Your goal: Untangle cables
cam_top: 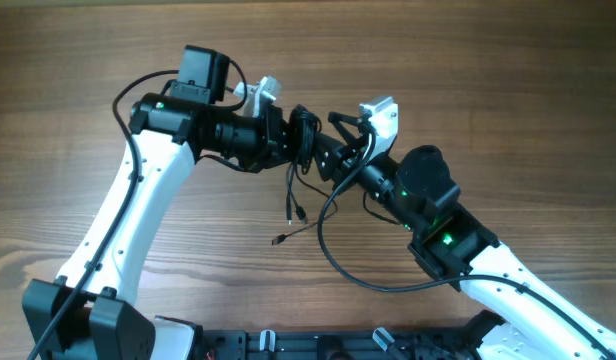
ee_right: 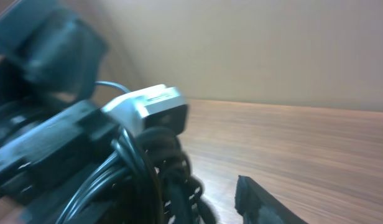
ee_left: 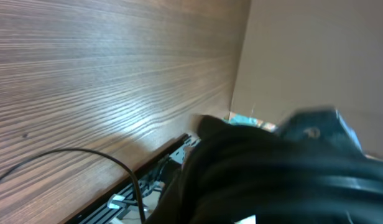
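The cables (cam_top: pixel 304 132) are a small knotted black bundle held above the wooden table (cam_top: pixel 488 80) between my two grippers. Their loose plug ends (cam_top: pixel 291 208) hang down towards the table. My left gripper (cam_top: pixel 292 136) comes in from the left and is shut on the bundle. In the left wrist view its jaws are hidden behind a blurred black mass (ee_left: pixel 272 180). My right gripper (cam_top: pixel 333 148) faces it from the right and is open. In the right wrist view the bundle (ee_right: pixel 170 165) sits at the left of the jaws, with bare table between it and the right finger (ee_right: pixel 260 202).
A thicker black arm wire (cam_top: pixel 333 262) loops over the table below the right gripper, and it also shows in the left wrist view (ee_left: pixel 120 165). A black rail (cam_top: pixel 318 345) runs along the near table edge. A beige wall (ee_right: pixel 272 50) stands beyond the table.
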